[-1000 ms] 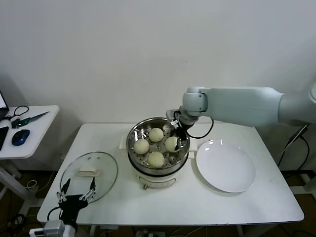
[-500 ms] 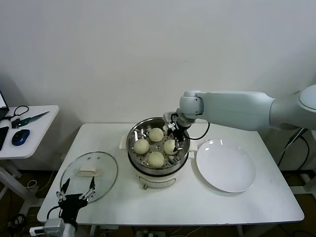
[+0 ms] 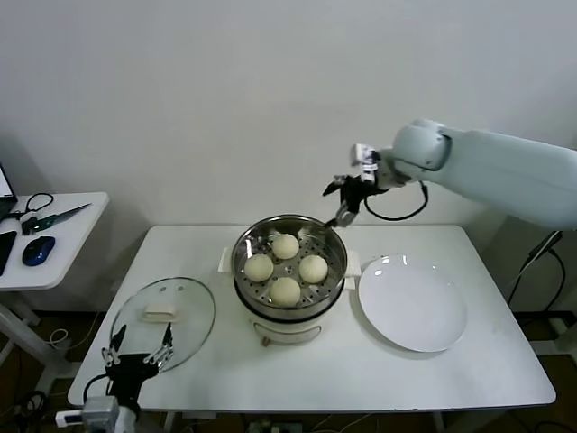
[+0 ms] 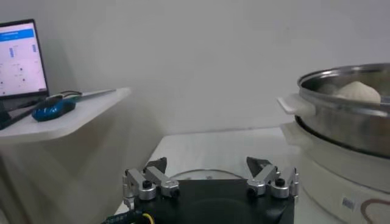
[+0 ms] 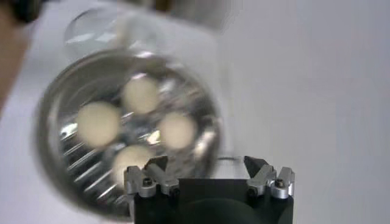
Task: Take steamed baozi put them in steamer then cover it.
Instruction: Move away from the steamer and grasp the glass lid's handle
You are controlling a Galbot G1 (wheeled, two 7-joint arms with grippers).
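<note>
Several pale round steamed baozi lie on the perforated tray inside the shiny steamer at the table's middle. My right gripper hangs open and empty in the air above the pot's far right rim. Its wrist view looks down on the baozi in the steamer, past its own gripper. Low at the table's front left, my left gripper is open and empty, just before the glass lid. The left wrist view shows that gripper with the steamer beyond.
A bare white plate lies to the right of the steamer. The glass lid rests flat on the table at the left. A small side table with a mouse and cables stands beyond the table's left edge.
My right gripper opened and left a baozi on the steamer's right side, then rose up and back out of the pot. The left arm stayed put.
</note>
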